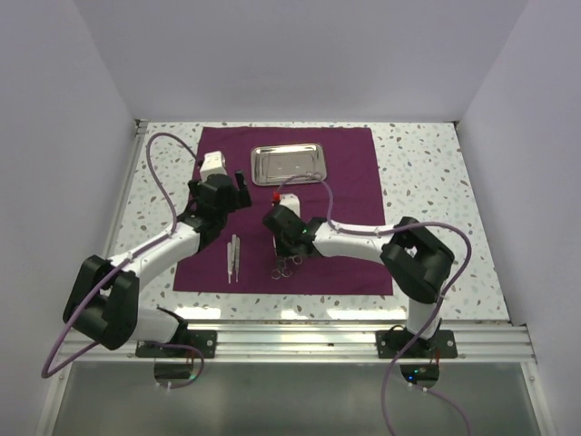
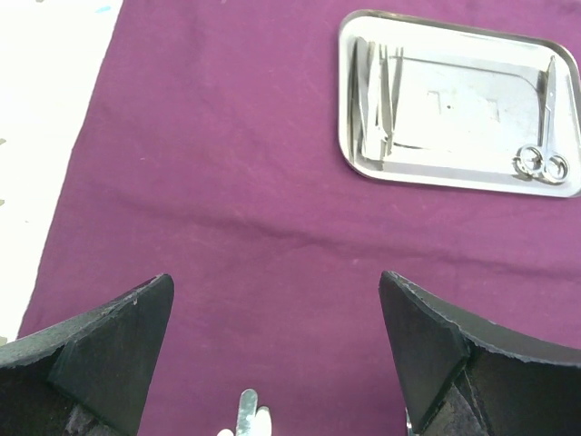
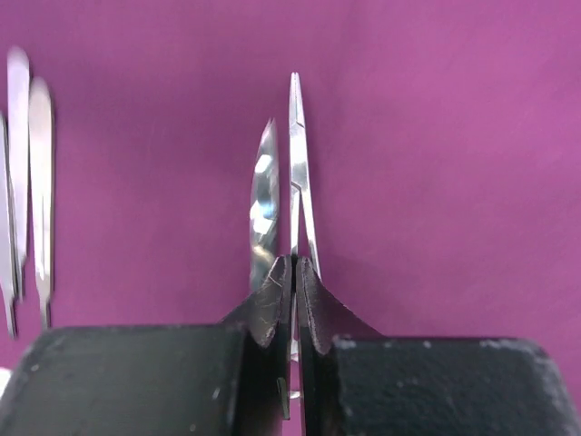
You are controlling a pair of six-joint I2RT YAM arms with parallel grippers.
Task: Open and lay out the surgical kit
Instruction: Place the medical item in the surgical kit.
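— While the right gripper (image 3: 295, 289) is clamped tight on those ring-handled scissors (image 3: 298, 163), look at how the maroon cloth (image 1: 349, 191) already lies flat on the speckled tabletop (image 1: 422, 191).

— Yes, the wrap's open. The steel tray (image 2: 463, 113) sits by the cloth's far edge, about midway along. It's not empty, though!

— No. There are tweezers (image 2: 377, 91) along its left wall and another pair of scissors (image 2: 543, 127) by its right wall.

— And what's out?

— Slim instruments (image 1: 233, 259) lie side by side near the cloth's near edge, with the gripped scissors just beside them, toward the middle. I can't tell whether those are lifted or resting.

— And the left gripper (image 2: 275, 282)?

— It's spread wide and holding nothing, hovering over bare cloth between the tray and the near edge.

— So I'd say it's roughly halfway. The cloth is done and some pieces are laid, but the tray's pieces are left to fetch.
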